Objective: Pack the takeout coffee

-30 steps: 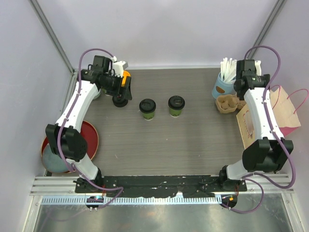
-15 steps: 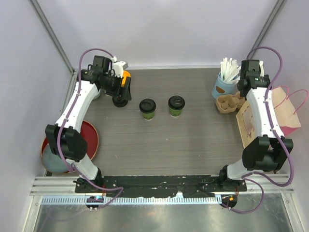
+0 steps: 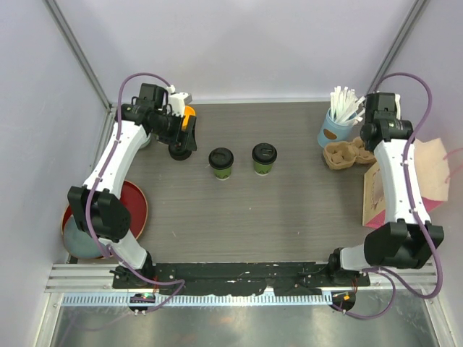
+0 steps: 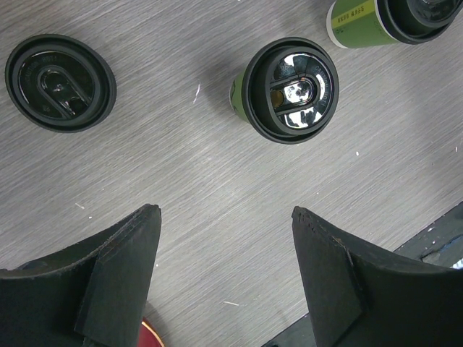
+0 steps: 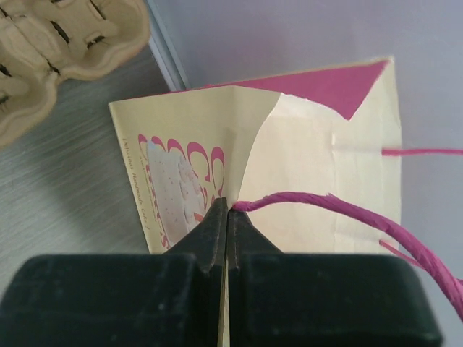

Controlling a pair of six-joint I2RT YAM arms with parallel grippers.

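Observation:
Two dark-green takeout coffee cups with black lids stand mid-table, one on the left [image 3: 221, 162] [image 4: 289, 90] and one on the right [image 3: 264, 157] [image 4: 391, 18]. A loose black lid [image 4: 60, 82] lies on the table beside them. My left gripper [image 4: 226, 210] hovers open above the table, left of the cups, with nothing between its fingers. My right gripper [image 5: 228, 206] is shut on the top edge of a cream paper bag [image 3: 430, 170] [image 5: 318, 166] with magenta cord handles. It pinches the bag where one handle [image 5: 340, 206] meets the rim.
A brown pulp cup carrier [image 3: 343, 154] [image 5: 65, 43] sits just left of the bag. A light-blue cup of white straws [image 3: 336, 129] stands behind it. A red plate [image 3: 137, 206] and a grey bowl [image 3: 78, 242] lie at the near left. Walls close in at the back and right.
My right gripper went from open to shut on the bag's edge and shifted slightly right and toward the front. The flat bag has lifted open. The left arm and the cups have not moved.

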